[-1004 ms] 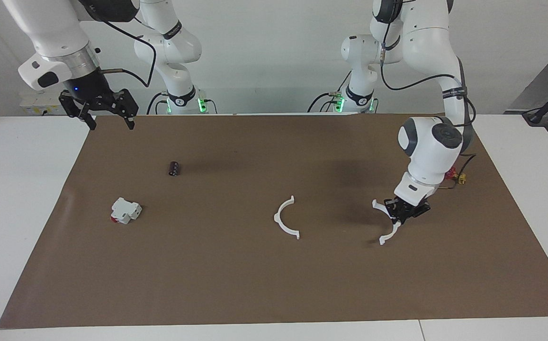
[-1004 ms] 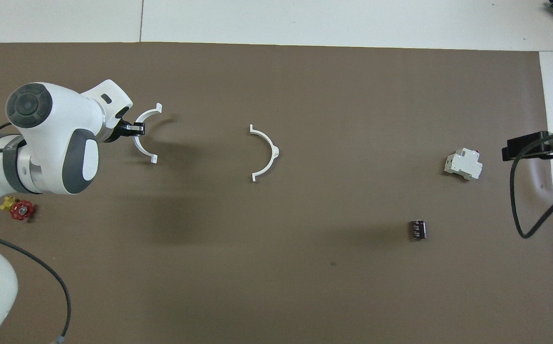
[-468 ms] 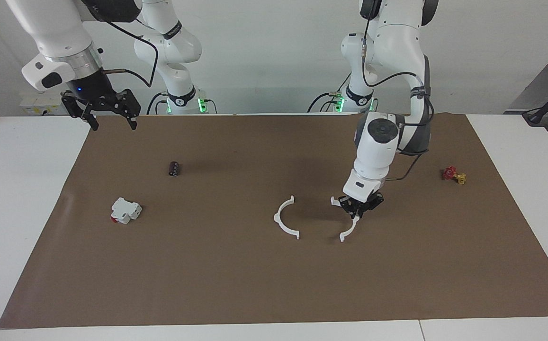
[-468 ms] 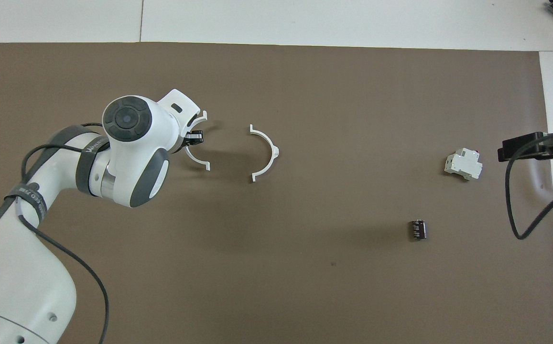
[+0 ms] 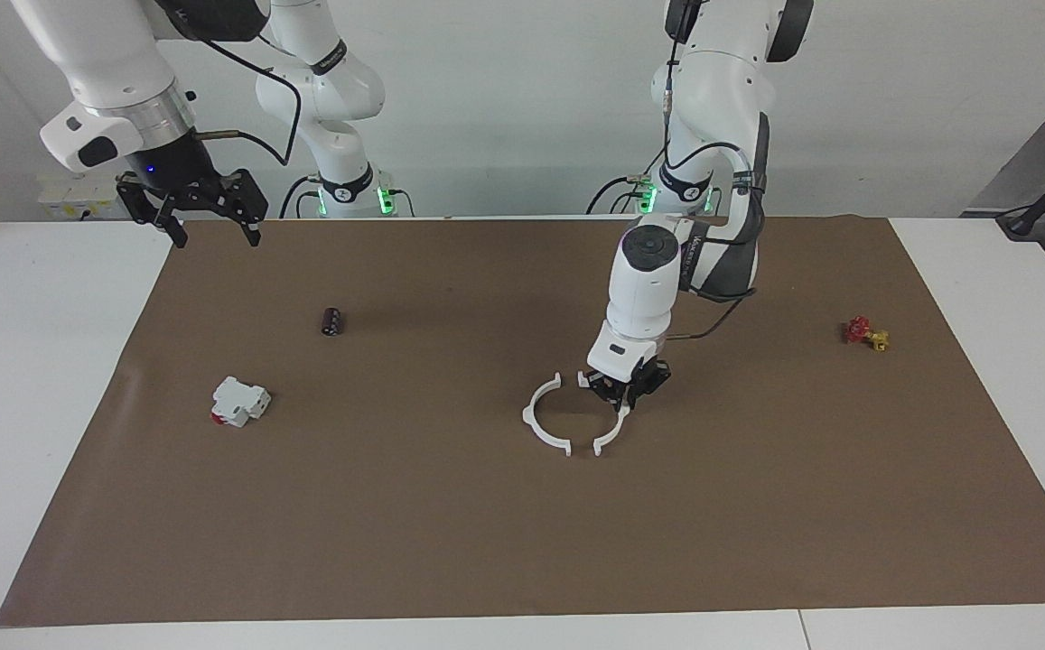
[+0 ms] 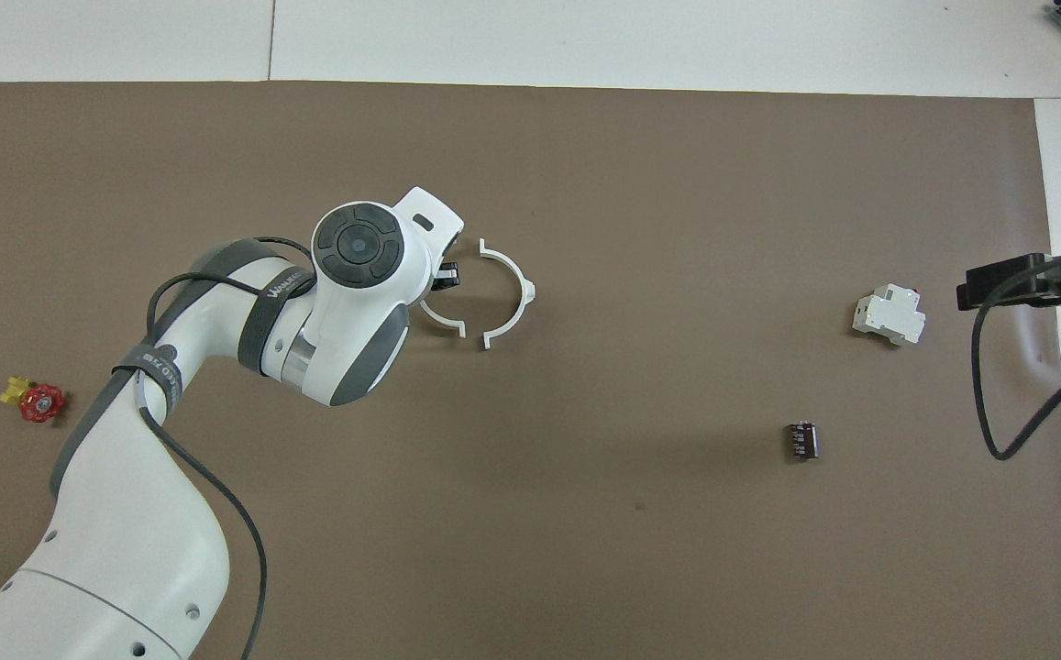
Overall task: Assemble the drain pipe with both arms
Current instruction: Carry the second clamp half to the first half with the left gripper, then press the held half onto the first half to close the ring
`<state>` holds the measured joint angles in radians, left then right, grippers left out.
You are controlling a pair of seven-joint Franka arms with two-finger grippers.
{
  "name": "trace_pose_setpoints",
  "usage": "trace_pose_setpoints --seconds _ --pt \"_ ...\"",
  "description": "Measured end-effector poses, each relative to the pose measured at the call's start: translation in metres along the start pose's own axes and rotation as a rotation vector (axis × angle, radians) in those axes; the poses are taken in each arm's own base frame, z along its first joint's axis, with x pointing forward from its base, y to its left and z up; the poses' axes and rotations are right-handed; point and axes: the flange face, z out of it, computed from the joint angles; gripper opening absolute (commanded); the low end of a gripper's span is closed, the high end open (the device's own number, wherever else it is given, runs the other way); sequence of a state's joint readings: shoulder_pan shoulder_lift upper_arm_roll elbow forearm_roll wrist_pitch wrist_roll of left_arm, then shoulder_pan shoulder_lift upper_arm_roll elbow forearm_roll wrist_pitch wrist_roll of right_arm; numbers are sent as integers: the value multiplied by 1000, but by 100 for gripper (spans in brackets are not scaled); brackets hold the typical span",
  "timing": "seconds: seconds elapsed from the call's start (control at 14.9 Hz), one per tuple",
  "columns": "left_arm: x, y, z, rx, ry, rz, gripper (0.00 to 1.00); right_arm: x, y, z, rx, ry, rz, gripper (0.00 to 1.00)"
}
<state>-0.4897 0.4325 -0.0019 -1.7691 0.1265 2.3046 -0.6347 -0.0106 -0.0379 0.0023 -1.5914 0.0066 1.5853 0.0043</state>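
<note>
While L gripper (image 5: 623, 394) grips half-ring (image 5: 611, 431), R gripper (image 5: 209, 217) waits

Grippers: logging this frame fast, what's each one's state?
Left gripper: shut on the half-ring, beside the other half-ring.
Right gripper: open, holding nothing, waiting over the brown mat's edge.

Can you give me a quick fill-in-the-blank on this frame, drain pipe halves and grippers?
1. The left gripper is shut on one white ____.
2. The other half-ring lies on the brown mat, with a small ____ between the two halves' ends.
3. The right gripper waits over the mat's edge, its fingers ____.
4. The white block has a ____ end.

Missing: half-ring; gap; open; red
</note>
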Motion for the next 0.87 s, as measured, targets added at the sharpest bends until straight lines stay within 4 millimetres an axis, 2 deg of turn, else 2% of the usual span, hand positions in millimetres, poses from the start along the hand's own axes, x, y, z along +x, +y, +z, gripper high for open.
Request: trace_pose_setpoints --seconds 0.27,0.87 --pt "-5 10 3 5 -1 16 0 0 -1 0 0 0 -2 100" --pt "-6 14 12 6 6 29 0 0 -2 0 0 1 -4 100"
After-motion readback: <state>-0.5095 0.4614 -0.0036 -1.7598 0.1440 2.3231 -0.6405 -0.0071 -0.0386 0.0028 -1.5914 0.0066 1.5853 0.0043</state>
